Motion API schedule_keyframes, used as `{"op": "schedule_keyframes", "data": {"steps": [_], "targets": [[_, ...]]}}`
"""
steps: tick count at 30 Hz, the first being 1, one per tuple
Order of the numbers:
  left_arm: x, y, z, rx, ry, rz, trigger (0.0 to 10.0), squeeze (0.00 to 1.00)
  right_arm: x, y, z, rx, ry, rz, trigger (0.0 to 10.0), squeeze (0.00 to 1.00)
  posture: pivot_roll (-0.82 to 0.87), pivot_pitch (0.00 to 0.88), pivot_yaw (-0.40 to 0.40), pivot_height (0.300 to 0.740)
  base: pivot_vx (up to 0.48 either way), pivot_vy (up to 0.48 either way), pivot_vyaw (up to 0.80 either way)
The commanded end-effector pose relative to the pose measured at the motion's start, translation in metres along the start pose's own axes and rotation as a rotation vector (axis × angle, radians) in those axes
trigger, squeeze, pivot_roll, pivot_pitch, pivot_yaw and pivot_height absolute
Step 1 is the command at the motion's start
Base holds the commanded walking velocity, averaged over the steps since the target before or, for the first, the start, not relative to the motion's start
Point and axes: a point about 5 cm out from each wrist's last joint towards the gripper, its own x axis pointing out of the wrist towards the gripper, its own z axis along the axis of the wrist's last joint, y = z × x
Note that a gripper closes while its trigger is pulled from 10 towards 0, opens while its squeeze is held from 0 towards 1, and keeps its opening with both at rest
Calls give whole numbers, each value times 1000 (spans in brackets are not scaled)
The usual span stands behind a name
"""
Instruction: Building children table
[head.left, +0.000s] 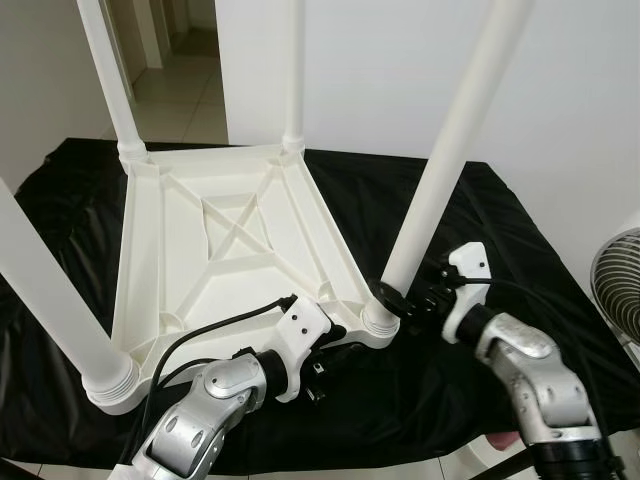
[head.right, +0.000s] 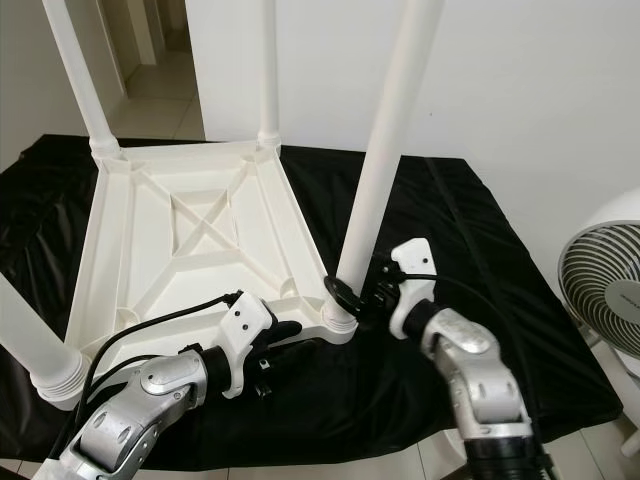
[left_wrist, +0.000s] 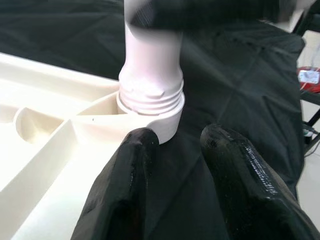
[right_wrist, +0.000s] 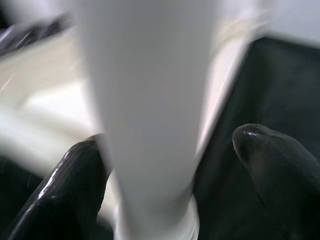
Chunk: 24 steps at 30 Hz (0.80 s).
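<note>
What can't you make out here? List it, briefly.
- Leg tops: cut off by the top edge, eye views.
- Right gripper contact with the leg: blurred, right wrist view.
- Fan: cut off by the right edge.
- Left gripper fingertips: lost against black cloth, eye views.

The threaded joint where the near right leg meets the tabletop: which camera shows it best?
Left wrist view: the leg and its threaded collar sit sharp and close. The eye views show the joint small, beside the right gripper. The right wrist view blurs it.

White walls (head.left: 400, 70), a pale tiled floor (head.left: 190, 95) through what may be a doorway, and a fan (head.right: 610, 290) beside a black-draped tabletop (head.left: 500, 230).
</note>
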Motion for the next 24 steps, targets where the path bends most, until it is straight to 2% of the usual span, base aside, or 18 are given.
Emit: {"op": "schedule_keyframes", "data": {"steps": [1,5,9,11,13,16,17,18,24], "targets": [[-1,0,-1,5,12,-26,10000,0,0,1,-6,-7,20,45,10000,0,-3,8,-54,740,0,0,0],[-2,1,-1,5,11,-23,10000,0,6,4,-16,-14,53,117,10000,0,4,0,-50,740,0,0,0],[-2,0,-1,6,12,-28,10000,0,22,9,-32,-2,83,219,10000,0,6,0,-48,740,0,0,0],[-1,0,-1,6,11,-28,10000,0,24,9,-34,-1,83,232,10000,0,6,0,-48,740,0,0,0],[-1,0,0,8,9,-28,10000,0,30,6,-35,-10,66,248,8275,0,20,0,-44,740,0,0,0],[-1,0,1,9,9,-28,10000,0,33,5,-34,-13,60,249,8275,0,20,0,-44,740,0,0,0],[-1,0,1,9,8,-28,10000,0,34,4,-34,-18,53,250,8745,0,20,0,-44,740,0,0,0],[-1,0,1,9,7,-27,10000,0,39,1,-32,-27,46,239,10000,0,24,2,-45,740,0,0,0],[0,0,3,7,4,-25,10000,0,48,-4,-32,-44,37,222,10000,0,26,4,-47,740,0,0,0]]}}
